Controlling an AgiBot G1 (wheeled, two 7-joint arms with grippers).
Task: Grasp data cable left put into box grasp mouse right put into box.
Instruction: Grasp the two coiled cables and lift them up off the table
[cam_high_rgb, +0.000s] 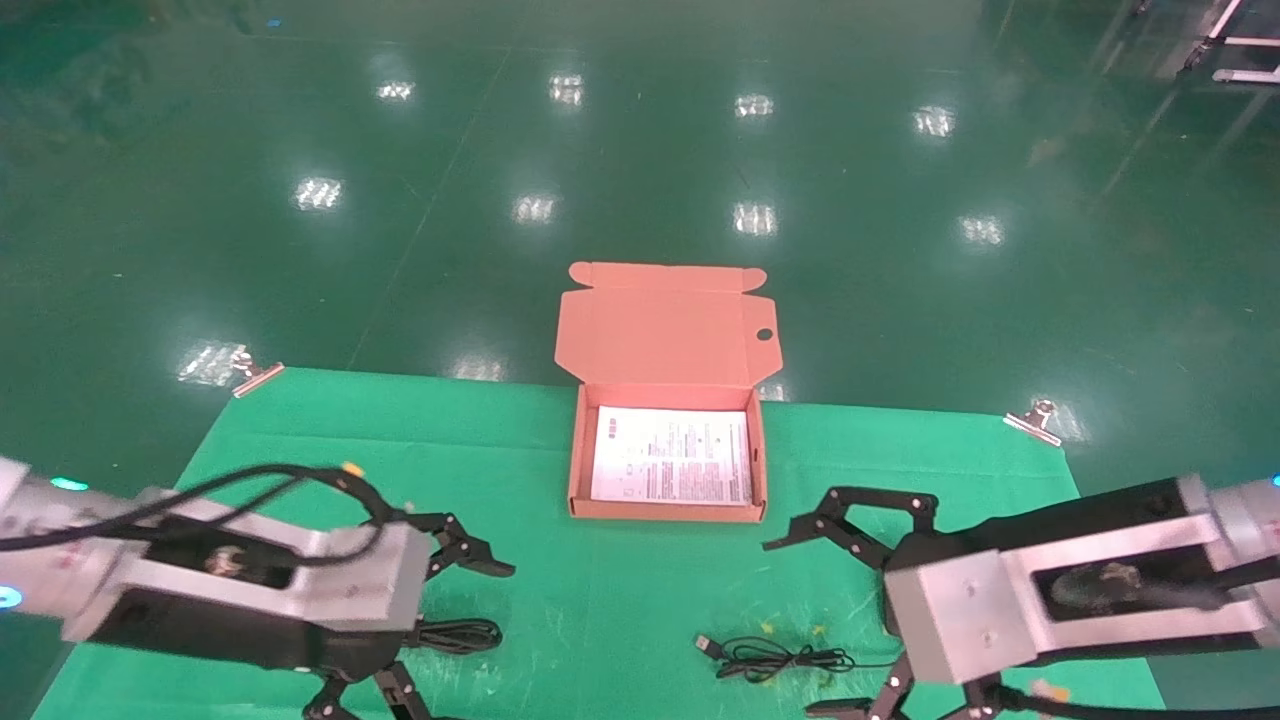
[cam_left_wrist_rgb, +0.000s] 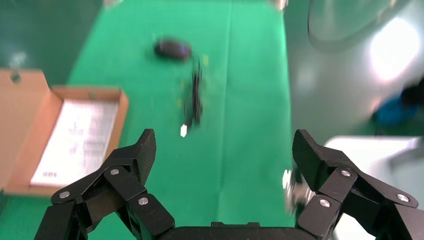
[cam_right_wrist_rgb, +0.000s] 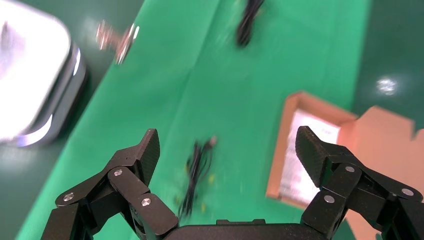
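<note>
The brown box (cam_high_rgb: 575, 470) lies open at the mat's far middle, flap lid back, with a white printed sheet inside. The data cable (cam_high_rgb: 462, 634) lies at the near left, partly hidden under my left gripper (cam_high_rgb: 420, 640), which is open and empty high above it. The cable also shows in the right wrist view (cam_right_wrist_rgb: 248, 22). The mouse (cam_left_wrist_rgb: 172, 48) shows only in the left wrist view; in the head view my right arm hides it. Its cord with a USB plug (cam_high_rgb: 770, 660) lies near the front. My right gripper (cam_high_rgb: 815, 625) is open and empty over the cord's right end.
A green mat (cam_high_rgb: 600, 620) covers the table, held by metal clips at the far left (cam_high_rgb: 255, 372) and far right (cam_high_rgb: 1035, 420) corners. Shiny green floor lies beyond. The box also shows in the left wrist view (cam_left_wrist_rgb: 121, 107) and the right wrist view (cam_right_wrist_rgb: 280, 150).
</note>
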